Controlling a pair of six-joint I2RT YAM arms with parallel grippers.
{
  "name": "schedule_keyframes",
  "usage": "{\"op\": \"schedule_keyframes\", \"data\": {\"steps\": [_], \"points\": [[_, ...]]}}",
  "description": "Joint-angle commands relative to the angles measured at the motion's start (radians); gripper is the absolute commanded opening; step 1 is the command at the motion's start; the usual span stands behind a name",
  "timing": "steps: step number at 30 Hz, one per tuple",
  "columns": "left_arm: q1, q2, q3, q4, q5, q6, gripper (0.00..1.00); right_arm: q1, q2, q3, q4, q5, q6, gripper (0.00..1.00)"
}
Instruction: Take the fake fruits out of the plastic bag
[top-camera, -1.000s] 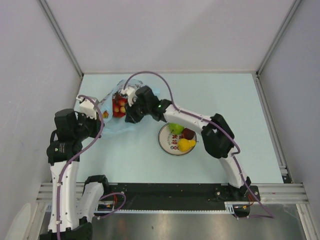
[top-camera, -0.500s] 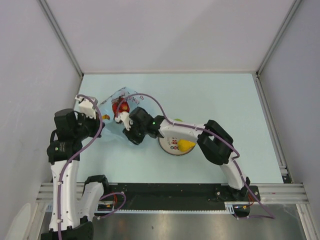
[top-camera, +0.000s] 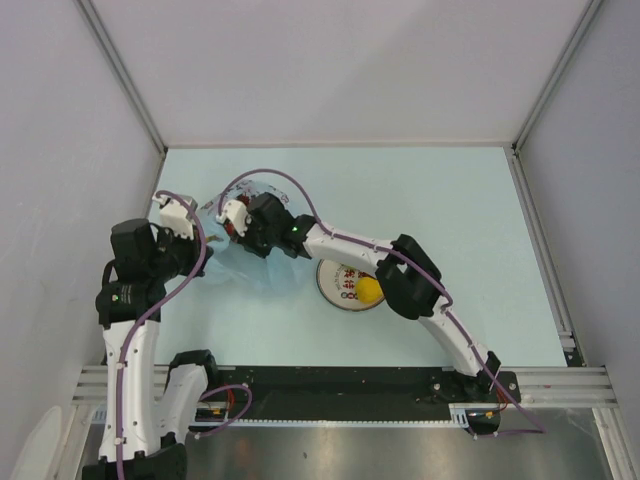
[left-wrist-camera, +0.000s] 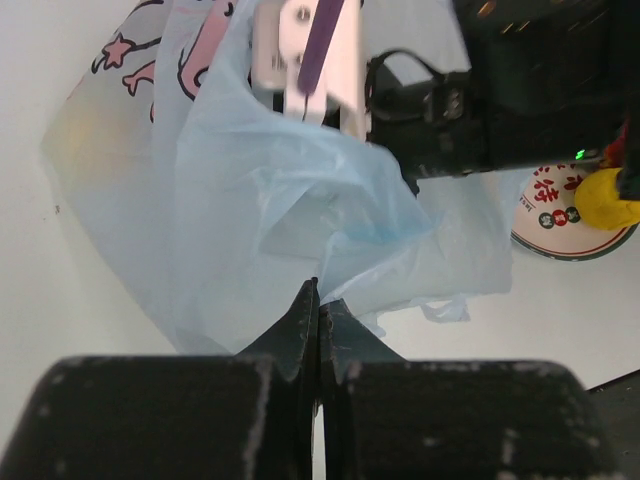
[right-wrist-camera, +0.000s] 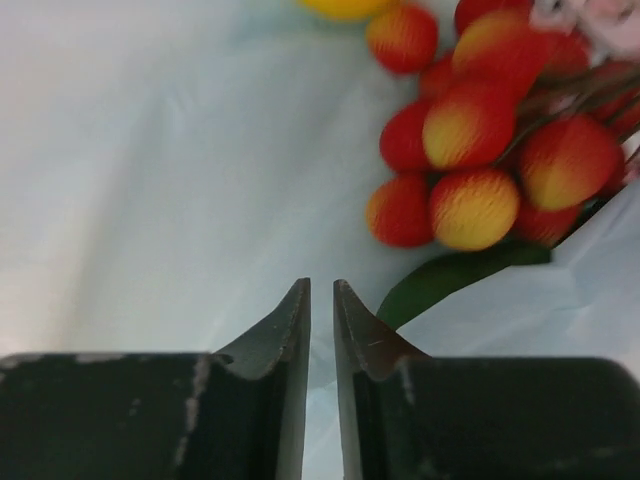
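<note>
Now the left claw (left-wrist-camera: 318, 300) pinches the bag (left-wrist-camera: 300, 200); the right claw (right-wrist-camera: 320, 300), tips nearly pressed together and empty, sits beside the red berries (right-wrist-camera: 480, 150).

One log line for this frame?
left gripper: shut on plastic bag | right gripper: nearly shut, empty, red berries ahead | plate: yellow fruit

This is looking like a robotics lab cell: plain grey panels (top-camera: 330, 70) in aluminium framing (top-camera: 122, 75) are enclosing a pale blue table (top-camera: 450, 200) on three sides of the right gripper (right-wrist-camera: 320, 287). A black mounting rail (top-camera: 350, 400) is running well behind it.
</note>
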Motion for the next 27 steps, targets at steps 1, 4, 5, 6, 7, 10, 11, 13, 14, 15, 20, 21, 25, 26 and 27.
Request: {"op": "schedule_keyframes", "data": {"steps": [1,4,5,6,7,10,11,13,14,15,20,21,25,26,27], "points": [[0.012,0.018,0.030,0.052,0.046,-0.044,0.00,-0.027,0.006,-0.020,0.000,0.100,-0.048,0.15],[0.014,0.020,0.027,0.045,0.040,-0.032,0.00,-0.057,-0.046,-0.065,0.016,0.139,-0.060,0.11],[0.012,0.020,0.022,0.045,0.037,-0.030,0.01,-0.061,-0.060,-0.102,0.022,0.147,-0.077,0.11],[0.014,0.020,0.017,0.048,0.040,-0.032,0.01,-0.066,-0.082,-0.120,0.025,0.173,-0.086,0.11],[0.012,0.015,0.004,0.055,0.045,-0.034,0.00,-0.069,-0.089,-0.139,0.033,0.182,-0.095,0.10],[0.014,0.015,-0.013,0.080,0.066,-0.060,0.01,-0.078,-0.085,-0.195,0.074,0.270,-0.129,0.07],[0.015,0.017,-0.013,0.085,0.070,-0.063,0.01,-0.077,-0.076,-0.196,0.082,0.287,-0.138,0.06],[0.015,0.020,-0.003,0.077,0.062,-0.057,0.01,-0.074,-0.053,-0.185,0.095,0.331,-0.166,0.05],[0.015,0.023,0.002,0.071,0.056,-0.052,0.01,-0.071,-0.051,-0.177,0.099,0.336,-0.168,0.05],[0.015,0.023,0.007,0.068,0.048,-0.043,0.01,-0.063,-0.054,-0.157,0.096,0.327,-0.168,0.05],[0.015,0.015,0.011,0.056,0.040,-0.038,0.01,-0.040,-0.096,-0.102,0.076,0.261,-0.140,0.11],[0.017,0.014,0.010,0.056,0.040,-0.038,0.01,-0.035,-0.096,-0.093,0.074,0.244,-0.139,0.12],[0.025,0.015,0.010,0.045,0.031,-0.035,0.01,-0.034,-0.064,0.004,0.042,0.195,-0.168,0.36],[0.025,0.014,0.011,0.042,0.030,-0.034,0.01,-0.037,-0.035,0.027,0.010,0.143,-0.218,0.51],[0.026,0.015,0.013,0.037,0.030,-0.031,0.01,-0.037,-0.015,0.048,-0.003,0.138,-0.237,0.55]]}}
